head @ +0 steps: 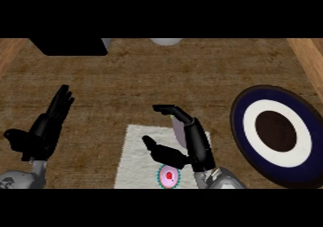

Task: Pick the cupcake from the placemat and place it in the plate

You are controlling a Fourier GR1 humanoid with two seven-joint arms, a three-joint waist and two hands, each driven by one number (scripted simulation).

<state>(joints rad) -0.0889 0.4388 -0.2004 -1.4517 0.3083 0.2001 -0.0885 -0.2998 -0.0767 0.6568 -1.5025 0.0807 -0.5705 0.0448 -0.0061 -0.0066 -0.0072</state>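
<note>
Right hand (183, 148) over the placemat (141, 155), cupcake (168, 176) not picked up yet
Fingers are closed around an eggplant; cupcake sits on the placemat's near edge just below the hand. Plate (246, 128) lies to the right, left hand (40, 133) rests released over the counter (157, 75)

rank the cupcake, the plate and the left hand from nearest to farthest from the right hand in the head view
1. Cupcake: on the placemat, just below the right hand.
2. Plate: to that hand's right.
3. Left hand: open, far across at the view's left.
</note>
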